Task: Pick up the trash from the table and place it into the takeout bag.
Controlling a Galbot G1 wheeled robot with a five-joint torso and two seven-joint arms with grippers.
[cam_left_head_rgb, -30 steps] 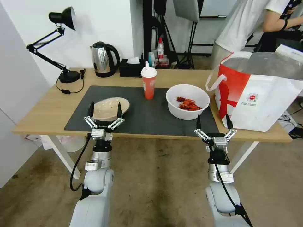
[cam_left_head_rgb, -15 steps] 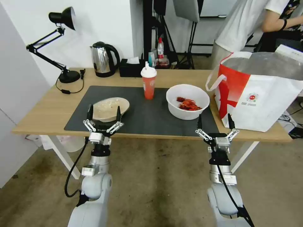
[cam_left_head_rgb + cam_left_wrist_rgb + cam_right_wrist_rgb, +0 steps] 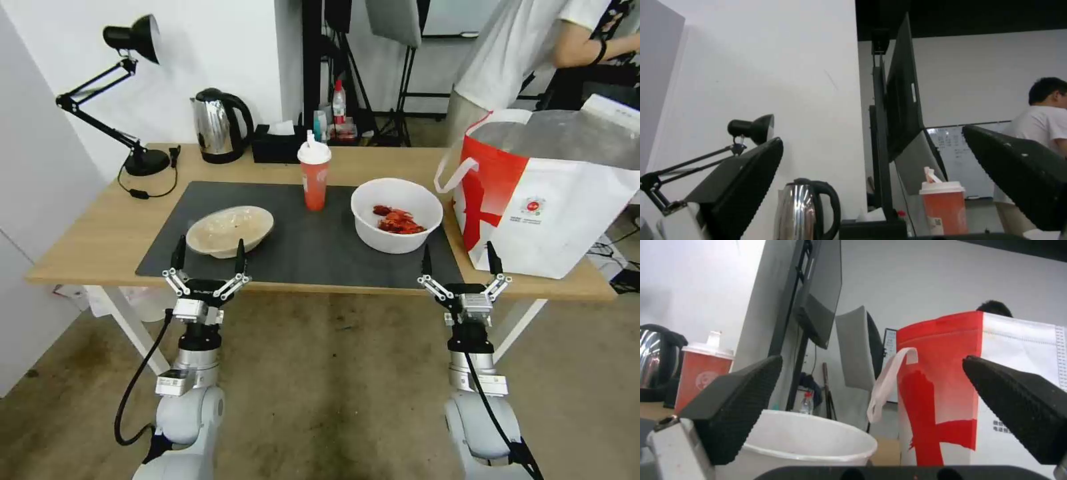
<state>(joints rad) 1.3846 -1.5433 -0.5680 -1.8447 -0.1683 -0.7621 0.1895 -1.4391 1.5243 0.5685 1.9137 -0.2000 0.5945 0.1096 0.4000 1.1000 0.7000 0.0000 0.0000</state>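
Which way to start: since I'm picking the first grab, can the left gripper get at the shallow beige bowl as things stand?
Probably yes. The left gripper is open at the table's near edge, right before the shallow beige bowl, with nothing between them. The red cup stands well aside.

table (image 3: 100,240): you see a light wood-grain top, smooth and matt, on white painted legs.
mat (image 3: 313,240): dark grey, matt, flat; it looks like soft sheet material.
takeout bag (image 3: 567,220): your wrist view shows a woven-looking white and red cloth-like skin with stitched seams, and your head view a silvery, foil-like lining at the mouth.
deep white bowl (image 3: 373,233): smooth white plastic, slightly glossy.
drink cup (image 3: 314,183): red printed wall with a white plastic lid.
shallow bowl (image 3: 230,230): beige, dull, pulp-like finish.
kettle (image 3: 213,127): polished steel body that mirrors the room, with a glossy black plastic handle.
left gripper (image 3: 207,255): you have black fingers with finely ribbed, matt pads.
right gripper (image 3: 460,259): same black, textured pads.
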